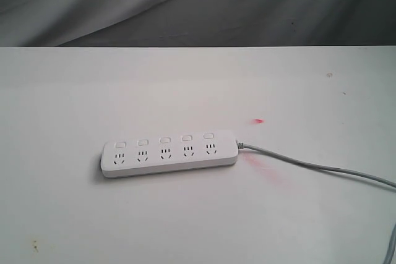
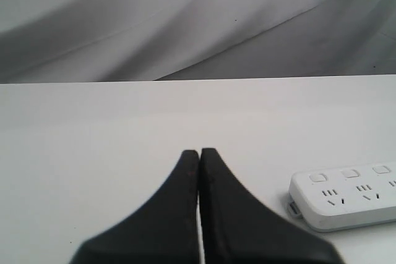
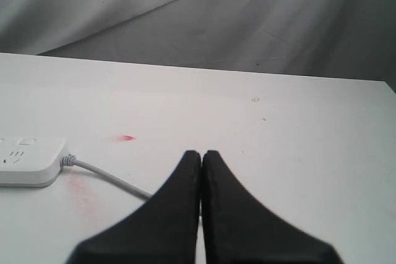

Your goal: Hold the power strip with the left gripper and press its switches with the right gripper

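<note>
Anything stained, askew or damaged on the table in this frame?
Only staining: a small red spot and a faint pink smear mark the white table beside the cable end of the power strip, with a small yellow-brown stain at the front left and small marks at the back right. The strip itself lies flat and looks intact.

No legible text, label, brand or number appears in any view. The long flat white plastic power strip (image 1: 170, 160) shows no readable marking.

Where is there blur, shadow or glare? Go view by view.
Exterior view: soft even light, faint shadow under the power strip, no glare. Left wrist view: the left fingers look soft close to the lens. Right wrist view: the right fingers likewise.
</note>
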`<state>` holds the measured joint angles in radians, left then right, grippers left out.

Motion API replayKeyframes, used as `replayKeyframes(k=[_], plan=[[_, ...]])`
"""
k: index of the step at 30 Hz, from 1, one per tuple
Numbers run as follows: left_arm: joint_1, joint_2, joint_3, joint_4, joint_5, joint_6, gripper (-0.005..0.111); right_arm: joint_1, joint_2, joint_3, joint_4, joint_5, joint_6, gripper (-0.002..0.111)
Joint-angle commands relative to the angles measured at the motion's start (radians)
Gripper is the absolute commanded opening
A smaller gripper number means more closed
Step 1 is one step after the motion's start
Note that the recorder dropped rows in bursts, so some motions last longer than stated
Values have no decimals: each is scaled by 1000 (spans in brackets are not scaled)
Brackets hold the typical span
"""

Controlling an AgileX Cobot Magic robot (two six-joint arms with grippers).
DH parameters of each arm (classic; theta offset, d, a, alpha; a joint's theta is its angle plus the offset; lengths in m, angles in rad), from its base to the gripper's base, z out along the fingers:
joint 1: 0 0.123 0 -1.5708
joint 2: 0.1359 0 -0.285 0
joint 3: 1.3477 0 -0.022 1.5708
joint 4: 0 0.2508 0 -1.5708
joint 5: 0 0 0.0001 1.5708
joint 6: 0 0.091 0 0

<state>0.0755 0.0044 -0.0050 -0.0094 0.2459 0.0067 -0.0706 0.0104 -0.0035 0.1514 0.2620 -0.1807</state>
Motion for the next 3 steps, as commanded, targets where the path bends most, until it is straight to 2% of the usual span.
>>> replayKeyframes(k=[1, 3], plan=[[-8, -4, 5, -10, -12, 1, 1, -9, -5, 3, -6, 1, 3, 0], [-8, -4, 5, -10, -12, 1, 1, -9, -5, 3, -6, 1, 3, 0]])
